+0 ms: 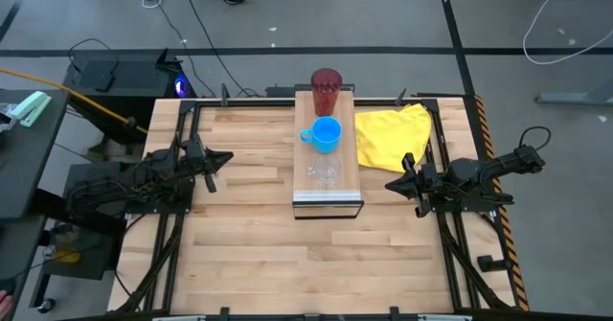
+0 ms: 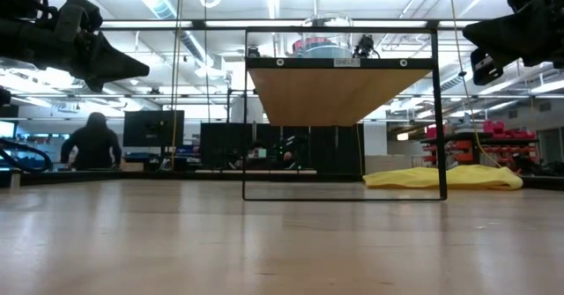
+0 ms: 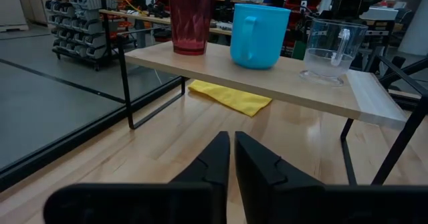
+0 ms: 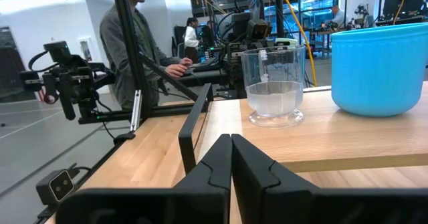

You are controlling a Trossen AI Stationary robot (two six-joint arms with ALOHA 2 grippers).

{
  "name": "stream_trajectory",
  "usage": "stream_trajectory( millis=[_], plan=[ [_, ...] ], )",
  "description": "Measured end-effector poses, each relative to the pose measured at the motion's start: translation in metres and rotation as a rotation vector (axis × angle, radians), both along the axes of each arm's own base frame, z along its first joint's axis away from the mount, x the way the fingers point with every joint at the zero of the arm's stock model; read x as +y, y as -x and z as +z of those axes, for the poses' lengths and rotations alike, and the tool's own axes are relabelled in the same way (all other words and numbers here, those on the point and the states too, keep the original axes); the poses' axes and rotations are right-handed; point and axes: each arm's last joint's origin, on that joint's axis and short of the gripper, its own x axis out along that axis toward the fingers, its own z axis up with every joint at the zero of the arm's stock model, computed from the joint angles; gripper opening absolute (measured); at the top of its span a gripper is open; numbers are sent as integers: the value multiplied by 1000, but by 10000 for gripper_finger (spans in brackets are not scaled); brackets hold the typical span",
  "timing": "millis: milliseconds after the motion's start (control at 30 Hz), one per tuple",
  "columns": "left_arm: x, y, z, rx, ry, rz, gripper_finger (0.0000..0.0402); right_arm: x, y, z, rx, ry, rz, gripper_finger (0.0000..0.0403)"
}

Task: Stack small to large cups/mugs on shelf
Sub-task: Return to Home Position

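Three cups stand upright in a row on the light-wood shelf at the table's middle: a dark red tumbler at the far end, a blue mug in the middle, a clear glass cup nearest the front. They show again in the left wrist view as tumbler, mug and glass cup. My left gripper hovers shut left of the shelf, holding nothing. My right gripper hovers shut right of the shelf, also holding nothing.
A yellow cloth lies on the table right of the shelf's far end. The shelf stands on a dark metal frame. People are at benches beyond the table. Bare wood spreads toward the near edge.
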Motion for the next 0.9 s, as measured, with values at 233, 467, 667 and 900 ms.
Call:
stream_trajectory(
  millis=[233,467,667,900],
  plan=[
    [0,0,0,0,0,0,23,0,0,0,0,0,0,16],
    [0,0,0,0,0,0,33,0,0,0,0,0,0,16],
    [0,0,0,0,0,0,34,0,0,0,0,0,0,16],
    [0,0,0,0,0,0,24,0,0,0,0,0,1,16]
  ],
)
